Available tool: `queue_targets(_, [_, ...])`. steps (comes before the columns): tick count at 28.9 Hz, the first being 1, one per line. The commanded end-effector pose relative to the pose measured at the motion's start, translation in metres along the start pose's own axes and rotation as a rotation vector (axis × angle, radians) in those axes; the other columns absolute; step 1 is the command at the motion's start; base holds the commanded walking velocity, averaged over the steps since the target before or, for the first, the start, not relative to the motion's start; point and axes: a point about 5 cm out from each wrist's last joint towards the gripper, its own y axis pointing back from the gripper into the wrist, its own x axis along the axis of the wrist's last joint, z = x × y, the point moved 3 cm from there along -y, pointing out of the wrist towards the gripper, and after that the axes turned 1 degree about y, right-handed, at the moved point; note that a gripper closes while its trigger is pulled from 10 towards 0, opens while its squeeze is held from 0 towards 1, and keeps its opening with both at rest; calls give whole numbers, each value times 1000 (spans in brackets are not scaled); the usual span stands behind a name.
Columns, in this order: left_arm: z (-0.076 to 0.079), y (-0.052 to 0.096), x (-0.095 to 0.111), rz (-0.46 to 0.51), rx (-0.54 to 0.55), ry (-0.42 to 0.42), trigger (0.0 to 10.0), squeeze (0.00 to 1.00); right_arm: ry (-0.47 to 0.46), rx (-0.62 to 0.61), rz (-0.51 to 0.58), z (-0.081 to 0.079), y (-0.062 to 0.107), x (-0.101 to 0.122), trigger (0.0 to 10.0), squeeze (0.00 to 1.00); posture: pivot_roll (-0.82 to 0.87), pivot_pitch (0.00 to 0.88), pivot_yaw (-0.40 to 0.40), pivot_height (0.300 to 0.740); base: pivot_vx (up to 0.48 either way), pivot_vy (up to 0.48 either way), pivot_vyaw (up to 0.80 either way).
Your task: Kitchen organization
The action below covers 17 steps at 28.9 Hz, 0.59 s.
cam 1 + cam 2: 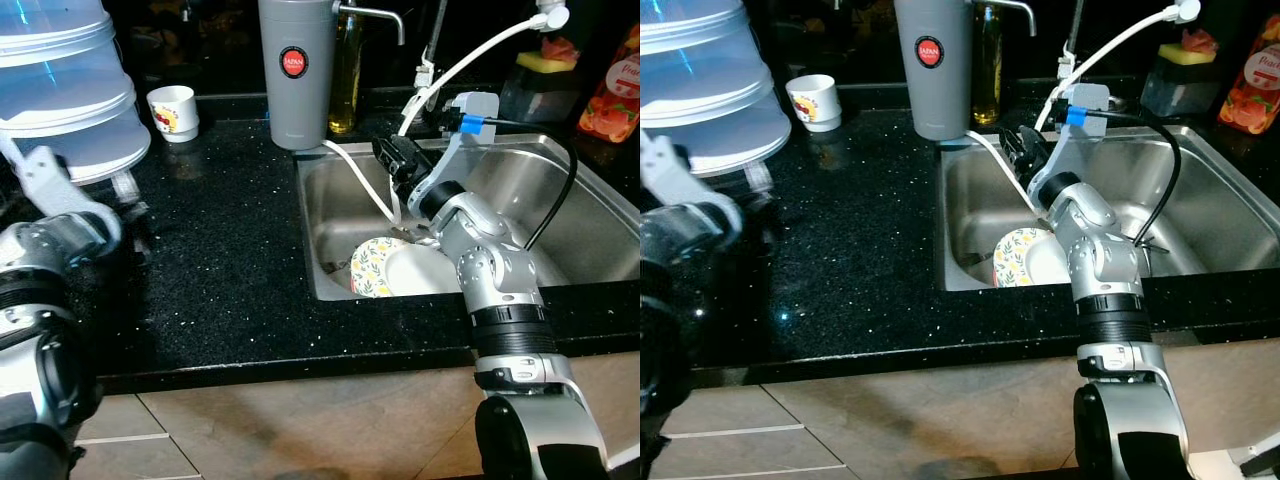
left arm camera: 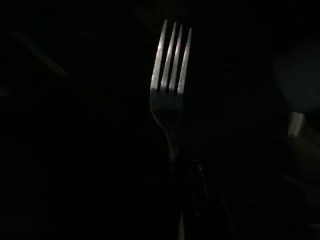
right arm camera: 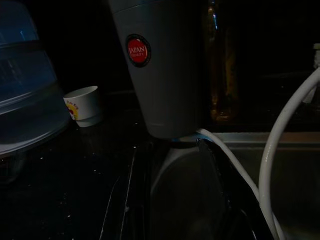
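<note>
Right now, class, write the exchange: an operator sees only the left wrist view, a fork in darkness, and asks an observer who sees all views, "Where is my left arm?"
Observer: Your left arm is above the black counter, beside a translucent stacked container.
Operator: Any dishes?
Observer: A floral plate sits in the sink.
Operator: And the right gripper?
Observer: The right gripper is over the sink's back left corner, near a grey canister.

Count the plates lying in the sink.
2: a floral plate against the sink's front-left corner and a white plate overlapping it; the right arm may hide more.
</note>
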Motion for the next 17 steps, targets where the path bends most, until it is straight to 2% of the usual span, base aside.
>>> queue_targets(1, [3, -2, -6, -30, -19, 55, 0, 0, -19, 5, 5, 0, -1, 5, 10000, 0, 60, 135, 54, 740, 0, 0, 0])
queue_targets(2, [3, -2, -6, -30, -19, 55, 0, 0, -19, 5, 5, 0, -1, 5, 10000, 0, 60, 135, 54, 740, 0, 0, 0])
queue_targets(4, [14, -7, -19, -86, -69, 84, 0, 0, -23, 5, 7, 0, -1, 5, 10000, 0, 59, 136, 56, 740, 0, 0, 0])
queue_targets(6, [25, -10, -33, -146, -129, 63, 0, 0, -26, 4, 9, 0, -1, 6, 10000, 0, 57, 137, 58, 740, 0, 0, 0])
queue_targets(7, [25, -10, -33, -146, -129, 63, 0, 0, -26, 4, 9, 0, -1, 6, 10000, 0, 57, 137, 58, 740, 0, 0, 0])
queue_targets(8, [32, -11, -35, -131, -163, -34, 0, 0, -27, 3, 11, 1, -1, 6, 10000, 0, 56, 137, 58, 740, 0, 0, 0])
queue_targets(10, [55, -9, -40, -66, -269, -411, 0, 0, -33, -3, 20, 2, 0, 8, 10000, 0, 56, 137, 58, 740, 0, 0, 0])
queue_targets(11, [69, -7, -45, -50, -334, -526, 0, 0, -35, -7, 24, 2, 0, 9, 10000, 0, 54, 140, 55, 740, 0, 0, 0])
queue_targets(12, [81, -5, -47, -29, -390, -571, 0, 0, -39, -12, 29, 3, 0, 9, 10000, 0, 54, 140, 55, 740, 0, 0, 0])
queue_targets(16, [115, 8, -47, 32, -573, -606, 0, 0, -69, -21, 45, 2, -1, 11, 10000, 0, 58, 141, 51, 740, 0, 0, 0])
queue_targets(17, [127, 16, -50, 40, -675, -629, 0, 0, -90, -12, 53, -1, -2, 12, 10000, 0, 61, 141, 52, 740, 0, 0, 0])
